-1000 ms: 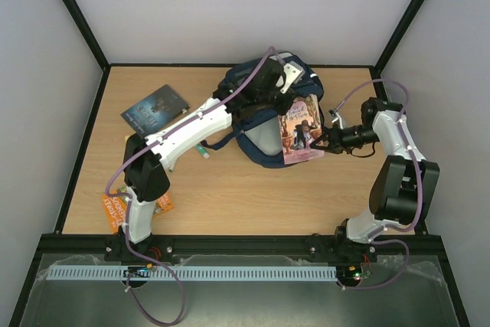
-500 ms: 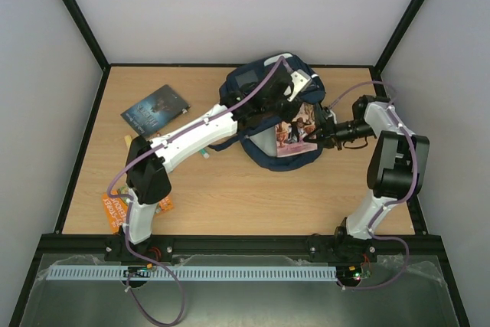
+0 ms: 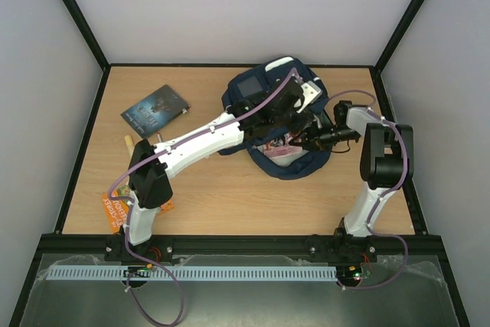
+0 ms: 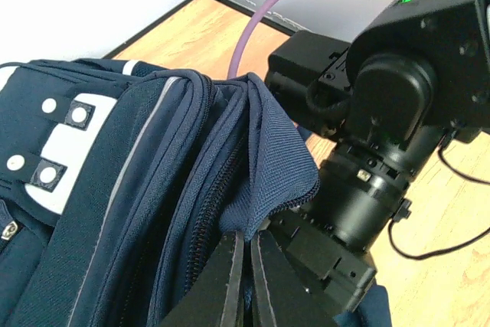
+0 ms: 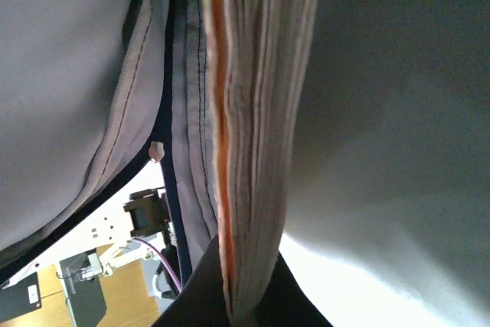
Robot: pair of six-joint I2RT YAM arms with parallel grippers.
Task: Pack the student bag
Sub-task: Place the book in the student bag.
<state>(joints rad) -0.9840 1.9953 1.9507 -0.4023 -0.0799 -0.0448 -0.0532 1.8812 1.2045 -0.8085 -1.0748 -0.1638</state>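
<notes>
The left claw (image 4: 246,273) pinches the zip-edge flap of the student bag (image 4: 115,189). The right claw (image 5: 243,304), inside the bag's mouth, clamps a book (image 5: 260,112).

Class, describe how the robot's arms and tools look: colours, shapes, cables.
Both arms, left arm and right arm, have white links with chunky black joints; a purple cable loops along each. The left tool and right tool end in slim dark fingers.
</notes>
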